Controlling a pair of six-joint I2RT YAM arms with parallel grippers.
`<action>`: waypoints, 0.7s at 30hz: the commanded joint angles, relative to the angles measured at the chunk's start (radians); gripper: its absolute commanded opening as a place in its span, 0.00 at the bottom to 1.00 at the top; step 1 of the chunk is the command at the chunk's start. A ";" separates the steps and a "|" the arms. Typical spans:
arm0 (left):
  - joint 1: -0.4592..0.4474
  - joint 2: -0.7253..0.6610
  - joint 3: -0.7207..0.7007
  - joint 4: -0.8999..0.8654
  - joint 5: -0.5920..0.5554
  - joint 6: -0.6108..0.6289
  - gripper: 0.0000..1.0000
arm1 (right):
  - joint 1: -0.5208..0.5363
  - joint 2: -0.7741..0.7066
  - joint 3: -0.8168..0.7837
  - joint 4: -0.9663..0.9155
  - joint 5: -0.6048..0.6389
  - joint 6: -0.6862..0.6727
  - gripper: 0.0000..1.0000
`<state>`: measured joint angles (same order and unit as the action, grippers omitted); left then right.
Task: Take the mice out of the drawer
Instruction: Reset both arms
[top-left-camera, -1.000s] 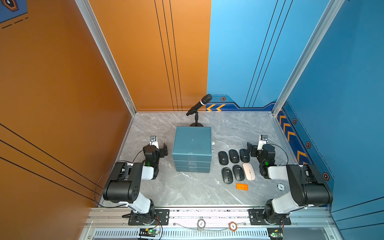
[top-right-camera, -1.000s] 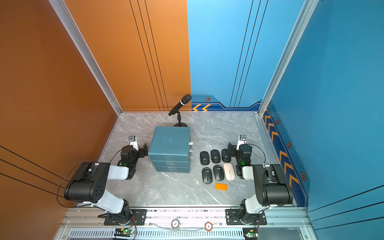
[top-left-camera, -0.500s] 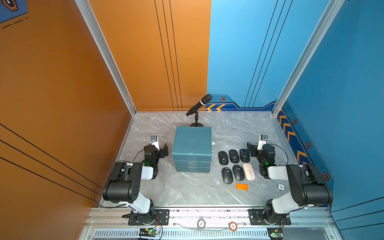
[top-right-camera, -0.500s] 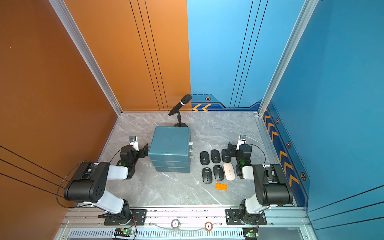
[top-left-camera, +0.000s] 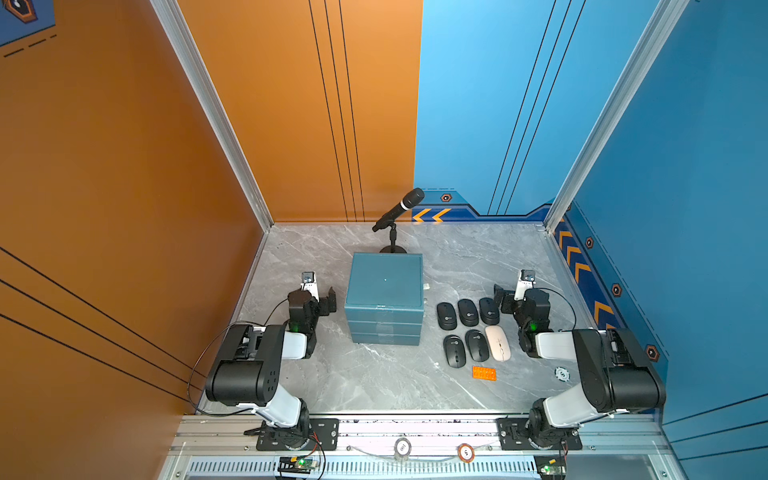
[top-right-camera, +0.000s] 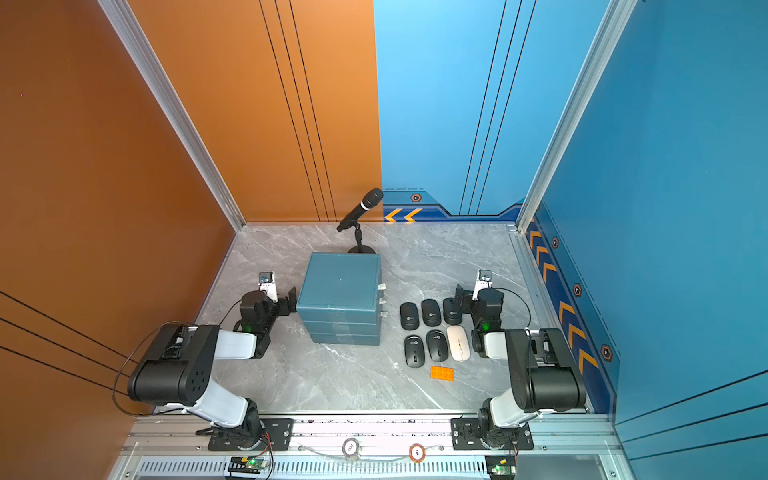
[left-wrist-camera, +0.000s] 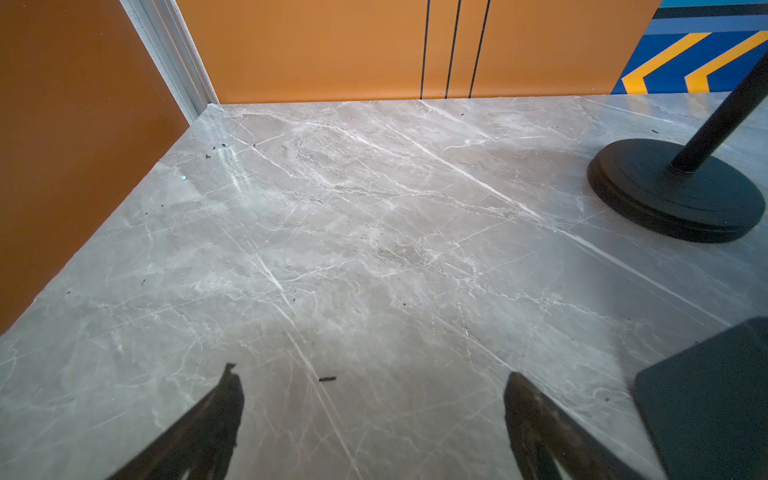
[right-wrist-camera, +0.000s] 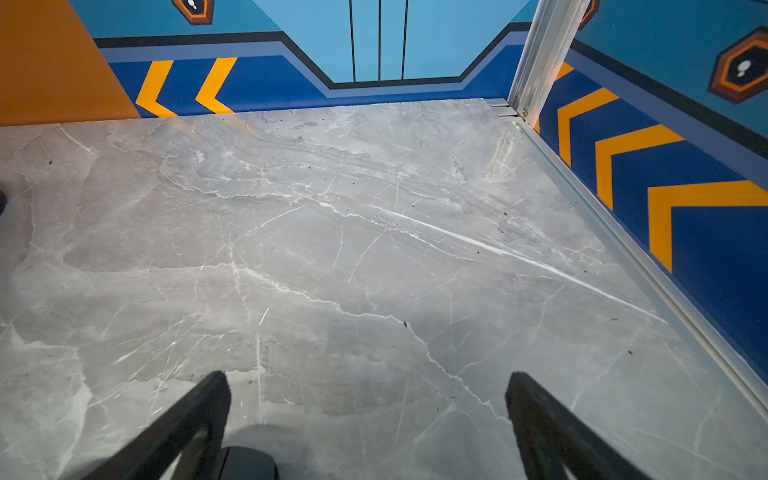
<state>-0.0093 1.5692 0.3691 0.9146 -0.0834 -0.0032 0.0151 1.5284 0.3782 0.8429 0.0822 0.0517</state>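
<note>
Where the mice (top-left-camera: 468, 312) lie: all six out on the table (top-left-camera: 374, 386), two rows of three, between the drawer unit (top-left-camera: 386, 282) and your right gripper (right-wrist-camera: 368, 378).
Long axis: every one runs front-to-back, side by side.
Right jaws: spread wide, empty — just beside the back row's end mouse (top-left-camera: 489, 311), so that's the nearer arm by far.
Left gripper (left-wrist-camera: 372, 374): spread too, holding nothing, parked on the unit's other side.
Drawers (top-left-camera: 384, 332): all look shut — I'd call this done, nothing left for you to grab.
</note>
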 joint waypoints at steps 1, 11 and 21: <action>-0.008 -0.010 0.015 -0.013 0.006 0.015 0.98 | 0.006 0.006 0.010 0.009 0.018 0.001 1.00; -0.003 -0.008 0.017 -0.012 0.014 0.010 0.98 | 0.005 0.006 0.010 0.010 0.014 0.003 1.00; 0.003 -0.009 0.017 -0.012 0.026 0.009 0.98 | 0.005 0.006 0.010 0.010 0.014 0.003 1.00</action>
<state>-0.0132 1.5692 0.3691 0.9146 -0.0765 -0.0032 0.0151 1.5284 0.3782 0.8429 0.0818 0.0517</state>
